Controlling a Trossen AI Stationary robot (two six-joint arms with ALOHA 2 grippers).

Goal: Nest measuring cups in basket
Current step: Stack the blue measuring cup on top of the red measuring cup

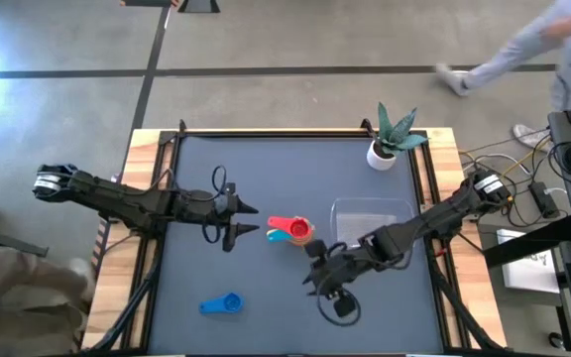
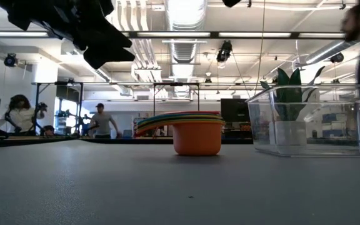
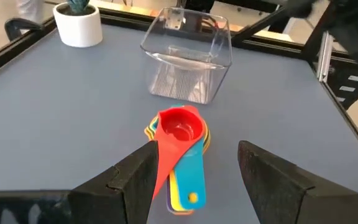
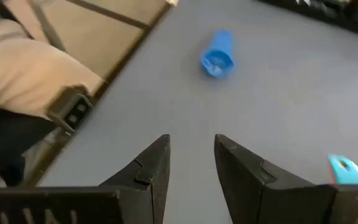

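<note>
Basket [image 1: 373,220] beside the right gripper [image 1: 327,285] holds nothing visible; nested cups [image 1: 293,230] ahead of the spread left gripper [image 1: 249,219]; right fingers narrowly parted, empty.

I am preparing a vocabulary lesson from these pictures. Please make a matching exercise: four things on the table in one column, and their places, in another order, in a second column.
Things:
1. stack of cups
2. blue cup
3. basket
4. plant pot

Places:
A. far edge of the table, right of centre
B. alone, near the front left
C. middle of the table, in front of the left claw
D. empty, between the stack and the right arm

Pairs: 1-C, 2-B, 3-D, 4-A
</note>
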